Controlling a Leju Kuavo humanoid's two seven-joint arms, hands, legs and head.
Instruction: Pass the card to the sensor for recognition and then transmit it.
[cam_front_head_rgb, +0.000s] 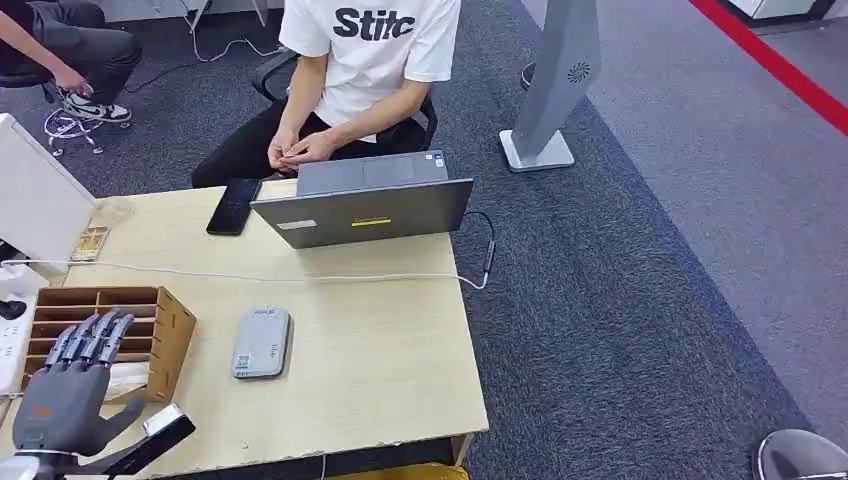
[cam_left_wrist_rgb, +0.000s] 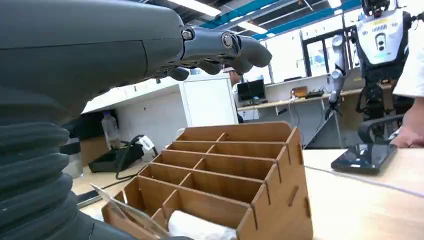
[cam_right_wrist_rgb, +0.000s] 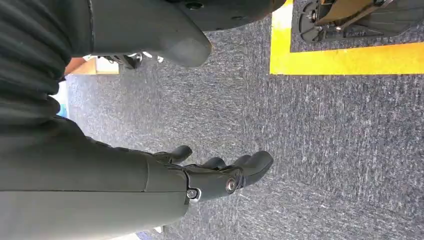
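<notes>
The robot's left hand (cam_front_head_rgb: 75, 385) hovers at the lower left of the head view, fingers spread and holding nothing, above the slotted wooden organiser box (cam_front_head_rgb: 105, 335) on the pale wooden desk (cam_front_head_rgb: 380, 370). It is probably poised there to draw a card. The left wrist view looks into the near compartments, where white and tan card-like pieces (cam_left_wrist_rgb: 200, 227) lie; I cannot tell which is the card. The flat grey rounded sensor pad (cam_front_head_rgb: 262, 342) lies just beside the box at lower centre, within easy reach for the scan. A seated person in a white T-shirt (cam_front_head_rgb: 370, 55) waits behind the open grey laptop (cam_front_head_rgb: 365, 205), likely to receive it. The right hand (cam_right_wrist_rgb: 220, 175) hangs over blue-grey carpet (cam_right_wrist_rgb: 325, 150), fingers loosely open and empty.
</notes>
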